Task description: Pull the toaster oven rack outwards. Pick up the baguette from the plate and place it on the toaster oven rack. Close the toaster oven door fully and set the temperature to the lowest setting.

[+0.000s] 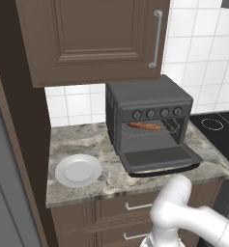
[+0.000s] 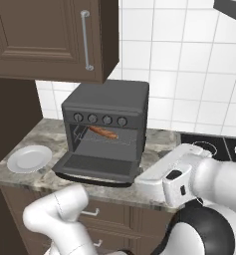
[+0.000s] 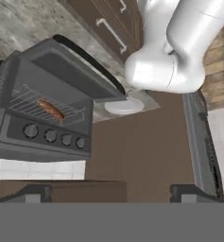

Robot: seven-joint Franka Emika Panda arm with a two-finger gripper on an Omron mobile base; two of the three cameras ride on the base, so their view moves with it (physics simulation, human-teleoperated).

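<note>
The toaster oven (image 1: 150, 101) (image 2: 109, 102) stands on the counter with its door (image 1: 159, 158) (image 2: 97, 167) dropped fully open and flat. Inside, the baguette (image 1: 144, 126) (image 2: 103, 132) (image 3: 51, 109) lies across the wire rack (image 1: 152, 132) (image 3: 28, 101). The white plate (image 1: 78, 170) (image 2: 29, 158) sits bare on the counter to the left of the oven. In the hand view my gripper (image 3: 112, 194) is open with nothing between its tips. It hangs well back from the oven (image 3: 38, 137), which appears upside down there.
Four round knobs (image 1: 157, 113) run above the cavity. A black stovetop (image 1: 222, 130) (image 2: 214, 147) adjoins the oven's right side. A brown wall cabinet (image 1: 87, 38) hangs overhead, and drawers (image 1: 135, 207) sit below the counter edge. A dark tall panel bounds the counter's left end.
</note>
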